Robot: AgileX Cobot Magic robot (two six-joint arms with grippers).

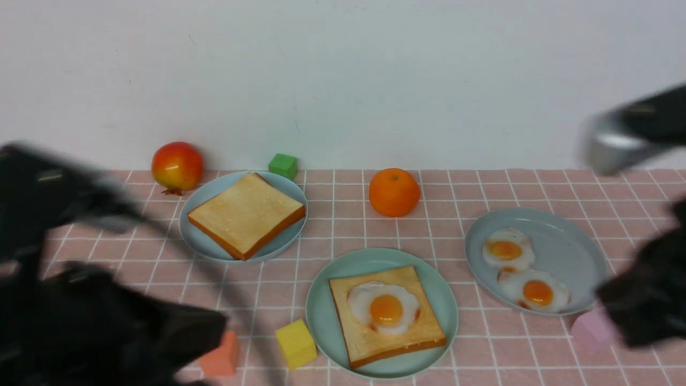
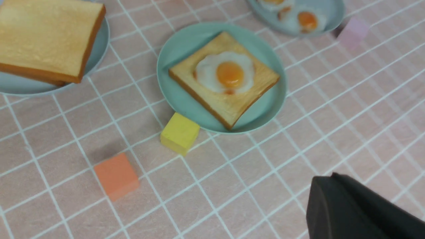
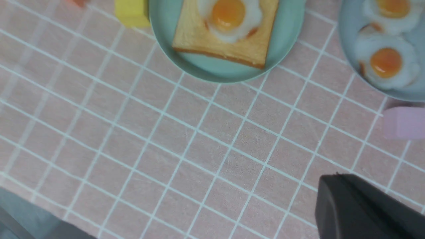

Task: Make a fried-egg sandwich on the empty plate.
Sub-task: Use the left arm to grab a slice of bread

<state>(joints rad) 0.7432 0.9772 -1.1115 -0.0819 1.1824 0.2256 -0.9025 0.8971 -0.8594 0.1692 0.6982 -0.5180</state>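
Two blurred black arms flanked the pink checked tabletop [image 1: 498,359]. My left gripper [image 1: 209,327] hung over the near left corner. Only one dark finger [image 2: 348,205] showed in its wrist view, so I could not tell how far it was open, and I saw nothing in it. Beside it lay an orange cube [image 1: 222,356]. Toward the far edge a pomegranate [image 1: 177,166] sat next to a pale blue plate [image 1: 201,238] carrying two stacked bare toast slices [image 1: 246,214], with a green cube [image 1: 283,165] just behind. A yellow cube [image 1: 296,343] rested against the mint-green plate [image 1: 321,316] at the middle of the near edge. On that plate lay another toast slice [image 1: 399,343] with the fried egg [image 1: 384,308] on top, uncovered. An orange [image 1: 394,192] stood behind. Toward the right edge a grey-blue plate [image 1: 571,246] held two more eggs [image 1: 522,276], with a pink block [image 1: 592,331] beside it. My right gripper [image 1: 611,295] hovered there, its opening equally unclear.
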